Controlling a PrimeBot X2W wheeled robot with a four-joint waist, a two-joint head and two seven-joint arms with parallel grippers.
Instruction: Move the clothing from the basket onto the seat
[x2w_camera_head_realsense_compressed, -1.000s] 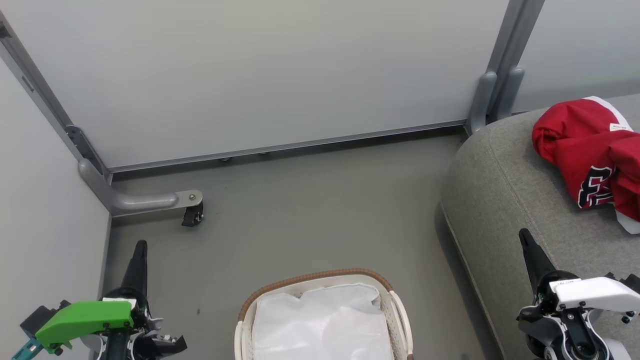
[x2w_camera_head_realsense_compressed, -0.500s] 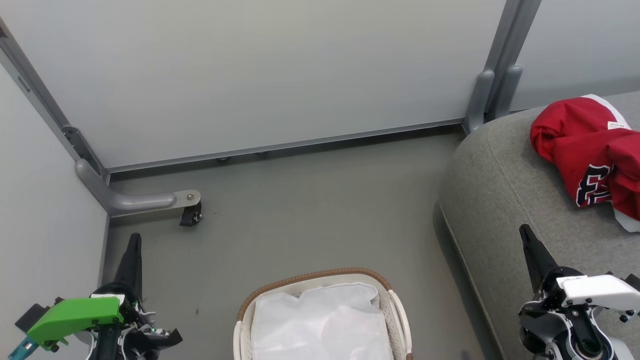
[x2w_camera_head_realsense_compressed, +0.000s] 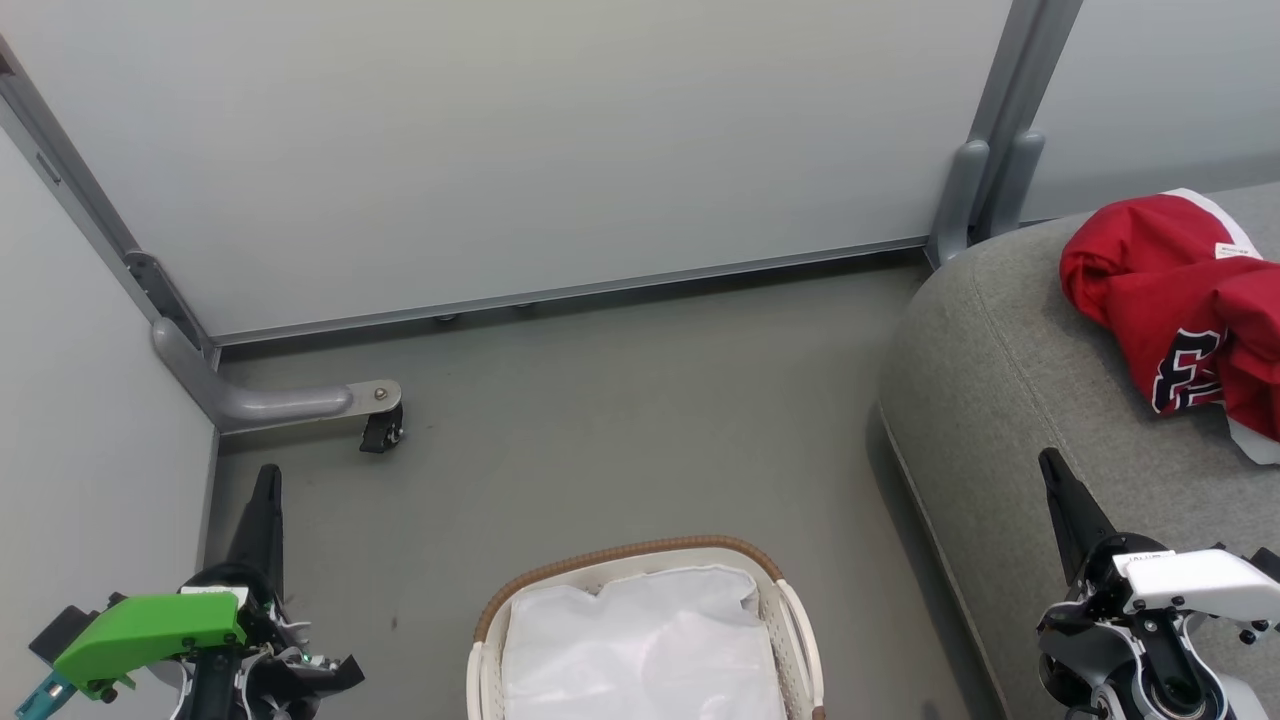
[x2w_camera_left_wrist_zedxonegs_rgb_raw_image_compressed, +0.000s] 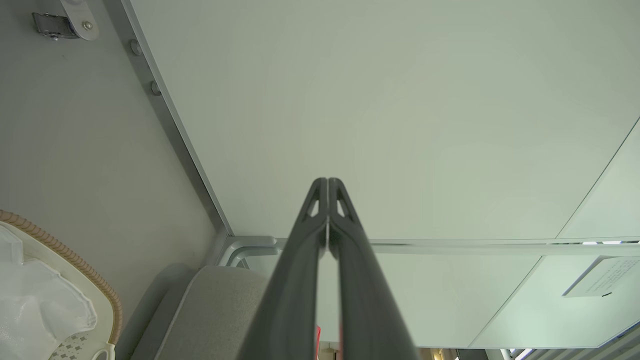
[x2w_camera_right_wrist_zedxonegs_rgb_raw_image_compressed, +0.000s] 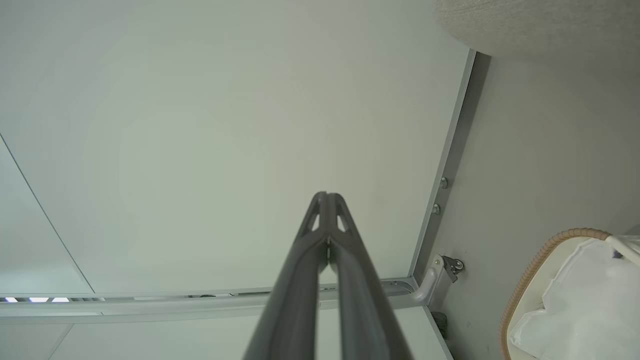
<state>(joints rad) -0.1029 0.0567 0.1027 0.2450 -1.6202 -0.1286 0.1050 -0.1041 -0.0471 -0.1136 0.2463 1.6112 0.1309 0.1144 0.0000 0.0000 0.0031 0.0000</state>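
Pale grey partition panels (x2w_camera_head_realsense_compressed: 560, 140) fill the upper part of the head view, meeting a grey floor (x2w_camera_head_realsense_compressed: 620, 420) below

A large rounded seat (x2w_camera_head_realsense_compressed: 1010, 380) in grey woven fabric takes up the right side. The red clothing (x2w_camera_head_realsense_compressed: 1150, 290) lies crumpled on top of it near the right edge, with white trim and dark lettering (x2w_camera_head_realsense_compressed: 1185, 370) showing. Whether the heap is one garment or two cannot be told

The oval white basket (x2w_camera_head_realsense_compressed: 620, 555) with its brown woven rim stands on the floor at the bottom centre, just left of the seat and apart from it. Inside it lies the rumpled white cloth liner (x2w_camera_head_realsense_compressed: 640, 650)

The left gripper (x2w_camera_head_realsense_compressed: 268, 470), under a green housing, is at the lower left over the floor. Its wrist view shows the two dark fingers (x2w_camera_left_wrist_zedxonegs_rgb_raw_image_compressed: 310, 235) pressed together with nothing between them

The right gripper (x2w_camera_head_realsense_compressed: 1047, 458), under a white housing, is at the lower right in front of the seat. Its fingers (x2w_camera_right_wrist_zedxonegs_rgb_raw_image_compressed: 307, 250) are also pressed together and hold nothing

A small black caster (x2w_camera_head_realsense_compressed: 378, 432) sits under a grey partition foot (x2w_camera_head_realsense_compressed: 270, 402) at the left

Nothing visibly differs from half a second ago. Against a second ago the whole picture has shifted slightly, and the left gripper sits a little further left
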